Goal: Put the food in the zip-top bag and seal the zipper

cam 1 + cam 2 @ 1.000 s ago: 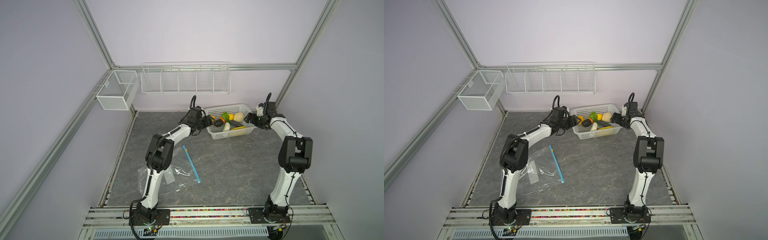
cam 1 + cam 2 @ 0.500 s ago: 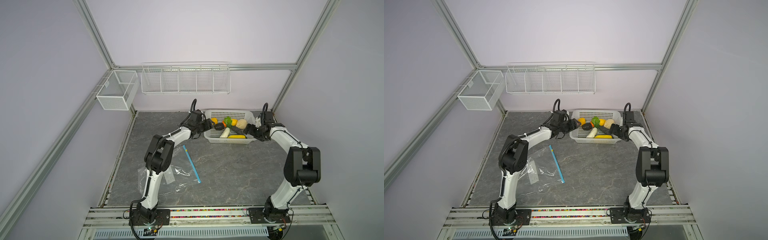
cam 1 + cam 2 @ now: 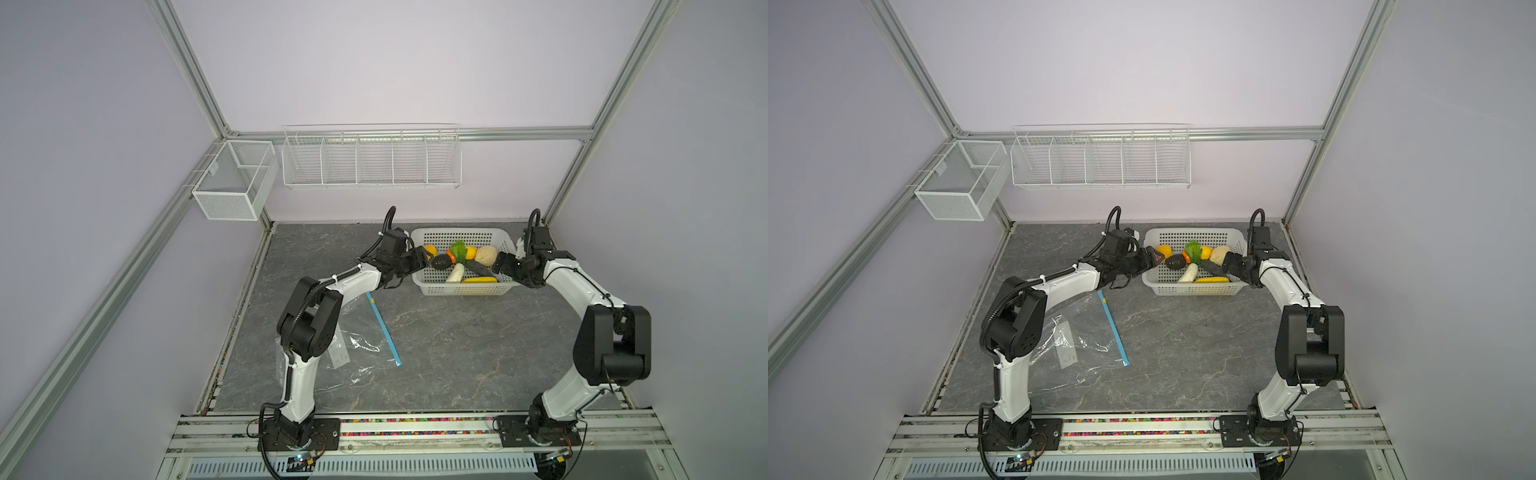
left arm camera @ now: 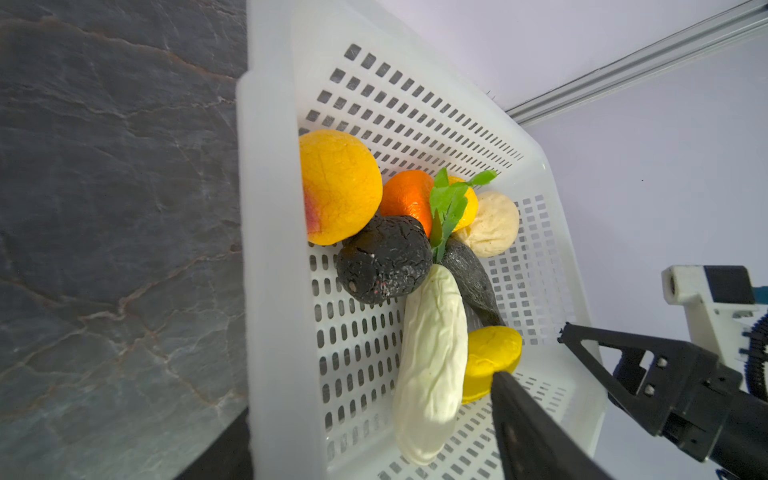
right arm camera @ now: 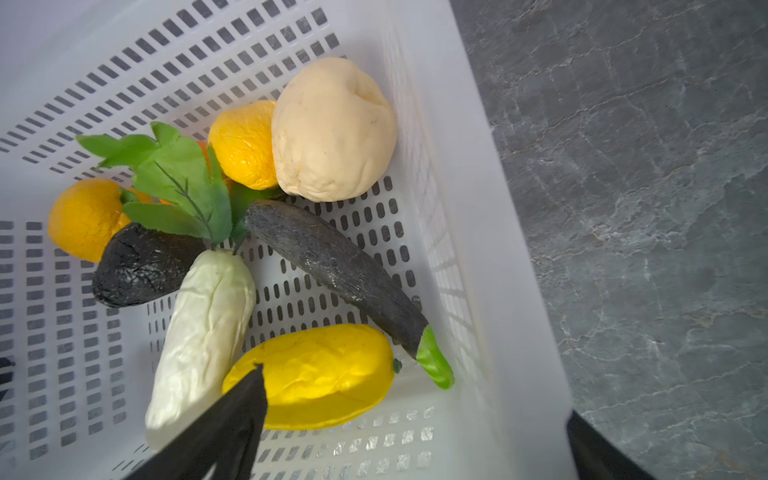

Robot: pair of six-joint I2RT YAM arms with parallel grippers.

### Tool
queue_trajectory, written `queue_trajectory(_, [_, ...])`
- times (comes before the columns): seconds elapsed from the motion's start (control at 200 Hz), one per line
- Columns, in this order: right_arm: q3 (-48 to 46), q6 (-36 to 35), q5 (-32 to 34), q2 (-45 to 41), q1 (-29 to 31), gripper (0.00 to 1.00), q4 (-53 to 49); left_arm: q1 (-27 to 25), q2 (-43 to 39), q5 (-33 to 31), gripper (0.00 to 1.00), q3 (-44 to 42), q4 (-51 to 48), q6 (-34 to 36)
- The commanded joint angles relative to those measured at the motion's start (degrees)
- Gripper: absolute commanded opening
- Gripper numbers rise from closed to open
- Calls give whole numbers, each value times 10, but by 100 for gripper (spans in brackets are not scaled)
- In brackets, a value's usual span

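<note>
Food (image 5: 208, 316) in basket (image 5: 478, 249), zip-top bag (image 3: 365, 332) in both top views only, jaws spread astride basket walls

Left arm (image 3: 353, 282): elbow high, forearm stretched forward and inward, low. Left gripper (image 3: 424, 261) jaws apart (both fingers show at the edge of its wrist view). Right arm (image 3: 577, 284) mirrors it; right gripper (image 3: 500, 266) jaws spread wide. The two grippers point toward each other, well apart.
</note>
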Motion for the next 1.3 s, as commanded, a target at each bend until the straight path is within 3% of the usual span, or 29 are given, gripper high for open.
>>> queue_trajectory(0.0, [-1,-8,-25,-21,17,93,-3,-34,-37,42,74,-3,40,-14])
queue_trajectory(0.795, [-38,-23,13,-47,-3,97,0,-42,-67,5,78,-98,68,-19])
queue_trajectory(1.294, [-17,-16,21,-93,-22,98,-29,8,-125,-16,86,-126,34,18])
